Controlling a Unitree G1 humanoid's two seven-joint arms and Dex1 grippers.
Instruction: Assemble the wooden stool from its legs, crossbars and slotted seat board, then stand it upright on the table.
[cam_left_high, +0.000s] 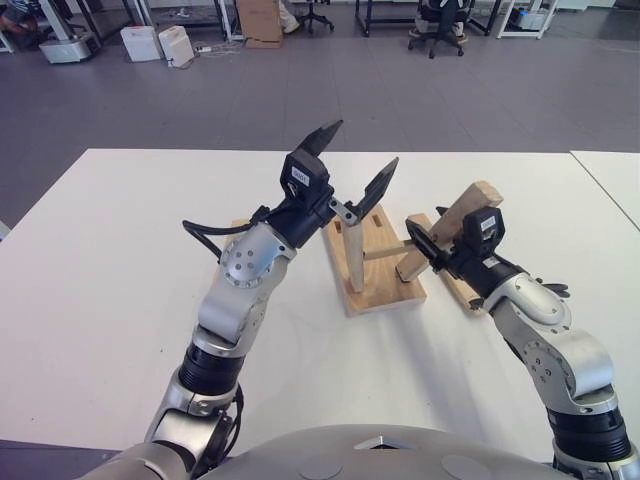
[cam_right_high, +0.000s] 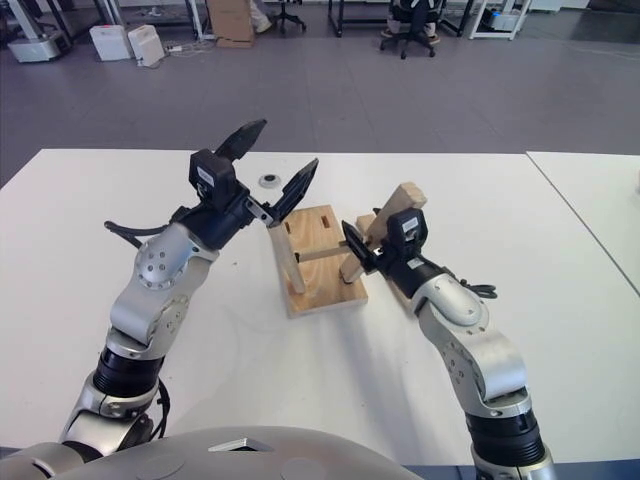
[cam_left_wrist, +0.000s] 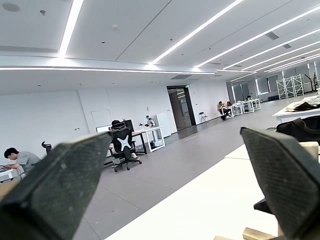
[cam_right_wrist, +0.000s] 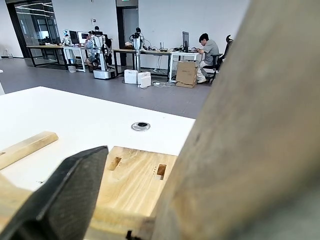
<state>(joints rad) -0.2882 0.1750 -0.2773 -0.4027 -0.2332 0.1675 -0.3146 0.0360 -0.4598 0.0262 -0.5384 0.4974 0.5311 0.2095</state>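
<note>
Left tool (cam_left_high: 368, 141) gapes wide over the seat board (cam_left_high: 385, 290) — white label (cam_left_high: 297, 178) unreadable — right tool (cam_left_high: 432, 240) grips a leg (cam_left_high: 478, 198).

Obstacles: seat board (cam_left_high: 385, 292) at centre, with upright leg (cam_left_high: 347, 262) and crossbar (cam_left_high: 385, 252); tilted leg (cam_left_high: 472, 200) and right gripper (cam_left_high: 435, 250) just right. Passage: bare table (cam_left_high: 120, 260) left, near.

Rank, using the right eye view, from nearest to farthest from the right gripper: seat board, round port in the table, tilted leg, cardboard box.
1. tilted leg, at the right gripper itself.
2. seat board, just to its left.
3. round port, farther left, set in the table.
4. cardboard box, far beyond, on the left.
</note>
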